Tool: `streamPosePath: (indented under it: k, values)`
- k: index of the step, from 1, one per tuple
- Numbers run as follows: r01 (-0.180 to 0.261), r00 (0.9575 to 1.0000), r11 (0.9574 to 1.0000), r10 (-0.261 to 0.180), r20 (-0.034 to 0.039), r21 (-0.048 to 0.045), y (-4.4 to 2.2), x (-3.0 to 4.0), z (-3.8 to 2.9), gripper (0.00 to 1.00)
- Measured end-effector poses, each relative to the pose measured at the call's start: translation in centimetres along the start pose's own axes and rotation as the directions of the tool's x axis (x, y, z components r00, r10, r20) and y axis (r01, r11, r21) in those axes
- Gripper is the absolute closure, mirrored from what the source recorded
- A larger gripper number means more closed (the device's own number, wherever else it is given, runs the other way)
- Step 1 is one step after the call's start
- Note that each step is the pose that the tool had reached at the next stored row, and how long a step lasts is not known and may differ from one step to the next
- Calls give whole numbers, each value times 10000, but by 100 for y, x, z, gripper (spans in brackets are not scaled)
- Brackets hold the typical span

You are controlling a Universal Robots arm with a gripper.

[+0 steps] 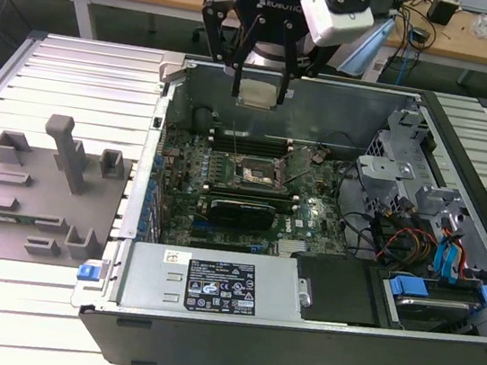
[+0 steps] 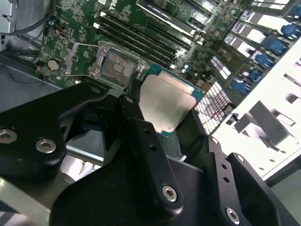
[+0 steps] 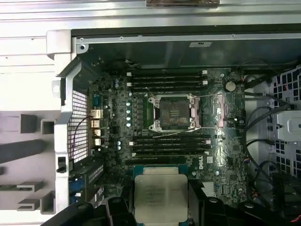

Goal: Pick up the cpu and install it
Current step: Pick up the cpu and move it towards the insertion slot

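Clock dirs below are read on the exterior view. Your biggest item is the slatted metal table (image 1: 77,77), w/ the open PC case (image 1: 318,361) lying on it from centre to 3 o'clock. At 9 o'clock from the case you've got the grey tray (image 1: 5,203) w/ upright blocks, just beside the case wall.

Inside the case, the green mobo (image 1: 181,174) takes the 9–12 o'clock part. The PSU (image 1: 219,288) w/ its label runs along 6 o'clock. The drive cage (image 1: 435,237) w/ blue tabs sits at 3–4 o'clock.

Your gripper (image 1: 259,94) hangs at 12 o'clock, up over the case's far wall. It's clenched on the cpu (image 1: 258,97), grasping it by opposite edges, clear of the board.

The socket (image 1: 254,173) is at 6 o'clock from the cpu, well apart, its metal frame swung open.

In both wrist views the cpu (image 2: 167,103) (image 3: 161,197) sits flat btw the black fingers (image 2: 141,134), silvery top toward the cams. The socket (image 2: 115,69) (image 3: 171,112) lies uncovered on the mobo beyond it.
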State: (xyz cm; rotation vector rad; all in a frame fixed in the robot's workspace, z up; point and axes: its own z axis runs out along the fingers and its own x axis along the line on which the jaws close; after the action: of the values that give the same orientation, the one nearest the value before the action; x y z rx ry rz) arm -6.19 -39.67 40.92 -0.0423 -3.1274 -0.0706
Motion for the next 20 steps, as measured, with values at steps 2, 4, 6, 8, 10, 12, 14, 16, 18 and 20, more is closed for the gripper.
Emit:
streamPosePath:
  k: [2, 4, 6, 8, 10, 12, 14, 16, 18, 20]
  values:
    - [9, 10000, 10000, -9, -1, 1, 38, -50, 50, 45]
    - [17, 10000, 10000, -17, -2, 1, 67, -89, 90, 45]
    - [20, 10000, 10000, -20, -2, 2, 85, -123, 125, 45]
    - [25, 10000, 10000, -25, -2, 1, 103, -172, 179, 45]
    - [27, 10000, 10000, -27, -2, 2, 115, -206, 220, 45]
    - [29, 10000, 10000, -29, -2, 1, 125, -241, 262, 45]
    - [33, 10000, 10000, -33, -3, 2, 135, -288, 324, 45]
    - [39, 10000, 10000, -39, -3, 3, 140, -313, 366, 45]
    - [47, 10000, 10000, -47, -3, 1, 149, -325, 402, 45]
    - [86, 10000, 10000, -86, -5, 3, 171, -330, 447, 45]
